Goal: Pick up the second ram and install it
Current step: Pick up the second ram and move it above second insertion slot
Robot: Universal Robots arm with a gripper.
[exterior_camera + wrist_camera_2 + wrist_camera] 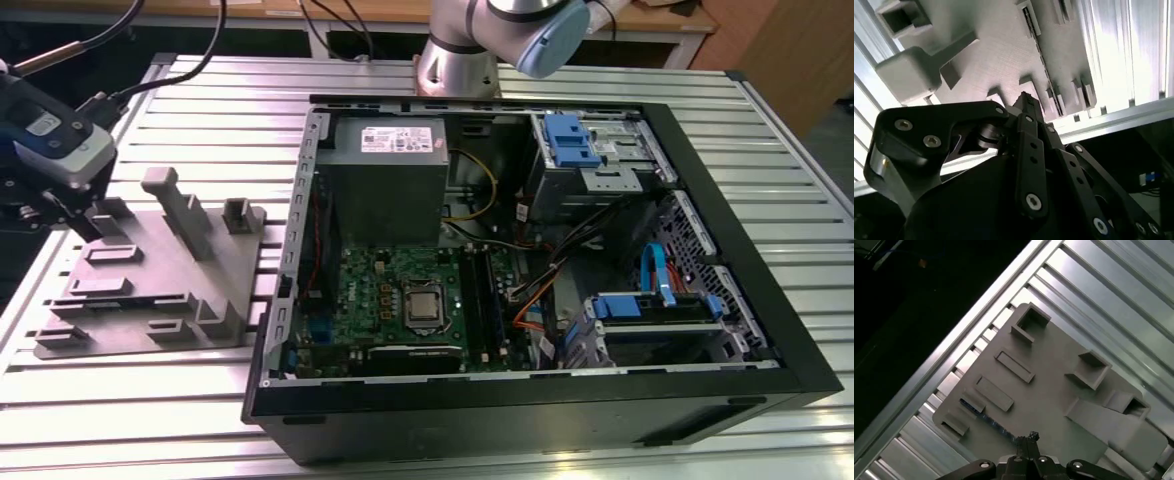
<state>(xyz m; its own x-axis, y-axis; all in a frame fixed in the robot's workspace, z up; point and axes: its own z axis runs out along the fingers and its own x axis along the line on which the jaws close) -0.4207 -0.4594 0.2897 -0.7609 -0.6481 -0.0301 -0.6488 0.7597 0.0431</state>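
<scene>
While the pick-up step is under way, the hand [1029, 436] hangs clenched at one end of the ram [988, 420], which lies just below it in a fixture [1054, 395] slot; grasping likely needs it opened astride the thin board.

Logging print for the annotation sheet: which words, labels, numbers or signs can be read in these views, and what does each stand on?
No text can be read in any view.
White label on the power supply: printed lines, too small to read.
Processor lid: any markings are too blurred to read.
Grey fixture: no print visible in either wrist view.
</scene>
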